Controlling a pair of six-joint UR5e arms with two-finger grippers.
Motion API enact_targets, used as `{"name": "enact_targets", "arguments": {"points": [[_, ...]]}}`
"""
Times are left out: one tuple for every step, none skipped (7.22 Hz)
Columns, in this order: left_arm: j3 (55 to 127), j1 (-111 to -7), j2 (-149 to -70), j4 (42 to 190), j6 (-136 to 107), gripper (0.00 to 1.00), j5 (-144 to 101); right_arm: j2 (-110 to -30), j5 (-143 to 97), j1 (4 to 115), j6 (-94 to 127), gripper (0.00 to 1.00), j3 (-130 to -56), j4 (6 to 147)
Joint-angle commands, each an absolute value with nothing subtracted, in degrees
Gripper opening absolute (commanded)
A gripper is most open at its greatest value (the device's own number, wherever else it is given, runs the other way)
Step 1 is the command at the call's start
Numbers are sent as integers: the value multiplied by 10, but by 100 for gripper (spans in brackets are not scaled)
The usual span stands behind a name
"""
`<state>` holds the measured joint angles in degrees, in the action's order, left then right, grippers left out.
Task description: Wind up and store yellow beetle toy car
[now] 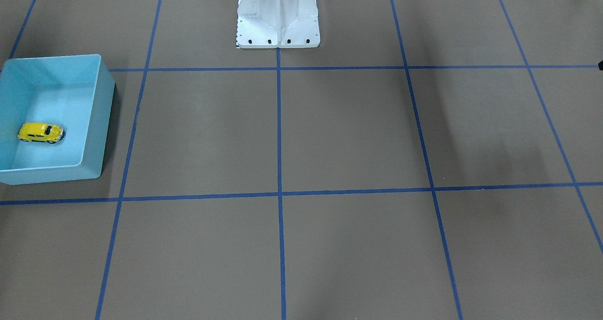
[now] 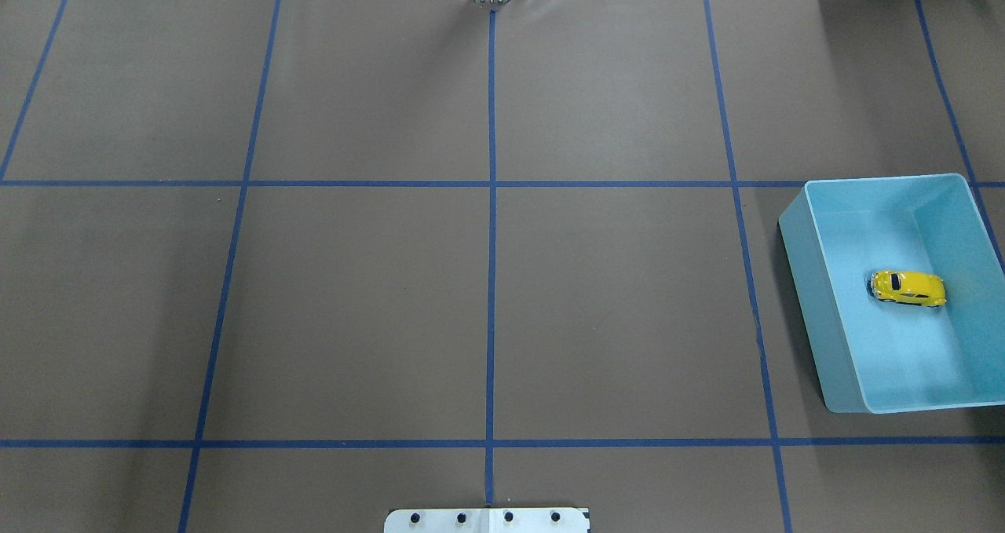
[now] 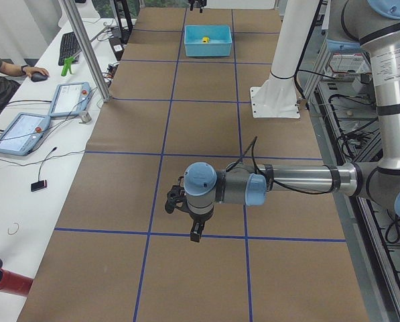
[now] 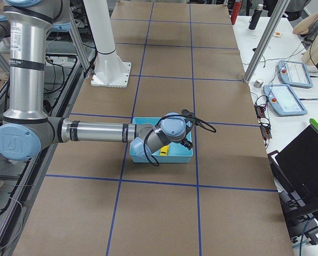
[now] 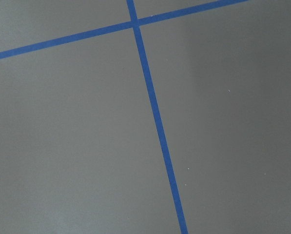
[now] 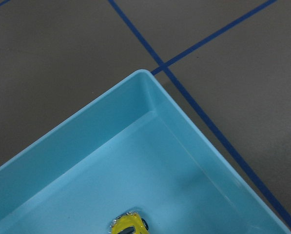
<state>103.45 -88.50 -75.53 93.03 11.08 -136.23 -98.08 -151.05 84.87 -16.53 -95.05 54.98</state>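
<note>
The yellow beetle toy car (image 2: 908, 287) is sitting upright on its wheels on the floor of the light blue bin (image 2: 801, 282), standing with one end close up to the bin's outer wall. The bin is resting on the brown surface (image 2: 487, 313) far over on the robot's right; in the overhead view its outer rim is running off the picture's right edge. A blue tape line is passing just beside one corner of the bin in the right wrist view.

The right claw (image 4: 186, 143) is hanging above the bin, over its rim. It is showing in both side views, and I cannot tell how far its fingers are parted, but they are not gripping anything. The left claw (image 3: 194, 235) is hovering above bare surface well apart from the bin, pointing down near a tape line, and its opening cannot be told either.

Between the two arms the taped grid is lying open, with only the white pedestal base (image 1: 278, 13) standing at the robot's side of the surface
</note>
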Motion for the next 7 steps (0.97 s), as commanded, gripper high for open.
{"name": "enact_targets", "arguments": {"points": [[1034,-885,-755,931,111,100,-1362,-1004,-1494,881,-167,100,-944,560],[1034,-886,-755,930,111,100,-1362,-1003,-1468,892,-167,100,-946,603],[1034,-886,-755,930,111,100,-1362,-997,-1396,925,-159,100,-943,622],[1034,-886,-755,931,111,100,-1362,-962,-1333,926,-156,100,-947,632],[1034,-886,-755,931,111,100,-1362,-951,-1329,928,-137,100,-945,715],[1034,-886,-755,930,111,100,-1362,-938,-1329,930,-61,100,-947,783],[1034,-886,-755,930,111,100,-1362,-942,-1329,930,32,100,-940,794]]}}
